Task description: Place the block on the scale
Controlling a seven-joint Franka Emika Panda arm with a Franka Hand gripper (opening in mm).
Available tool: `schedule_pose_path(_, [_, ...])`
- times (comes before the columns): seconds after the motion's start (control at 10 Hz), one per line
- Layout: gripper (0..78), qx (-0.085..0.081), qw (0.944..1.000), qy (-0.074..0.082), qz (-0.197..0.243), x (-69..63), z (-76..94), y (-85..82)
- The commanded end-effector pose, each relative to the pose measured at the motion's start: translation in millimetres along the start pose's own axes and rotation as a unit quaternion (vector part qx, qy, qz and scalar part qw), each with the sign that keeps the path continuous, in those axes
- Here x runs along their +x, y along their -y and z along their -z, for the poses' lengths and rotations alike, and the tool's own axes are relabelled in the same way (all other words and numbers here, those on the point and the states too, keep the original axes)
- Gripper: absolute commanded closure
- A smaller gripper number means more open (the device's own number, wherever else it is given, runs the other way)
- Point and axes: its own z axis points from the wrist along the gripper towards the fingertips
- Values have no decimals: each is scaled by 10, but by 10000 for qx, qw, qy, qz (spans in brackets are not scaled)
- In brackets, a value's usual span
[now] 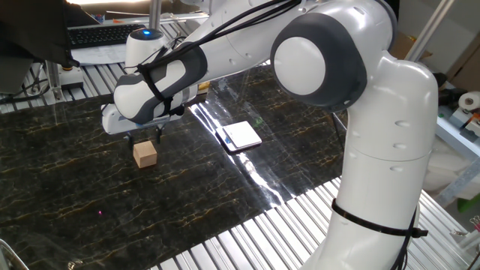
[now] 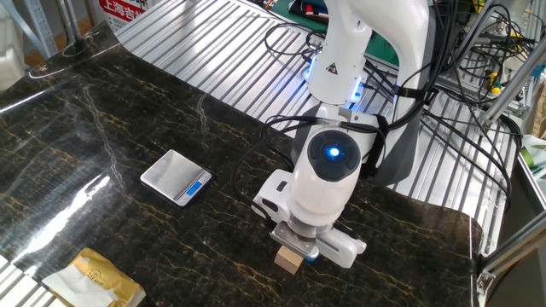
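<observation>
The block [image 1: 145,154] is a small tan wooden cube standing on the dark marble-pattern mat. My gripper [image 1: 145,138] hangs directly above it, open, with one finger on each side of the block's top and no grip on it. In the other fixed view the arm's wrist hides the fingers and only part of the block [image 2: 288,260] shows beneath it. The scale [image 1: 241,136] is a thin square device with a shiny plate, lying on the mat to the right of the block and apart from it. It also shows in the other fixed view [image 2: 175,177], with its blue mark.
A tan packet with yellow material [image 2: 94,277] lies at the mat's near corner. A keyboard [image 1: 105,34] sits behind the mat on the ribbed metal table. Cables [image 2: 444,102] hang around the arm's base.
</observation>
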Motion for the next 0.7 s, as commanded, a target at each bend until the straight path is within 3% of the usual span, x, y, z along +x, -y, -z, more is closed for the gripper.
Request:
schedule_pose_path(0.1, [2,-3,10000,16,-7,-9,14,0])
schedule_pose_path(0.7, [2,-55,9999,13,-103,-32,-15,33])
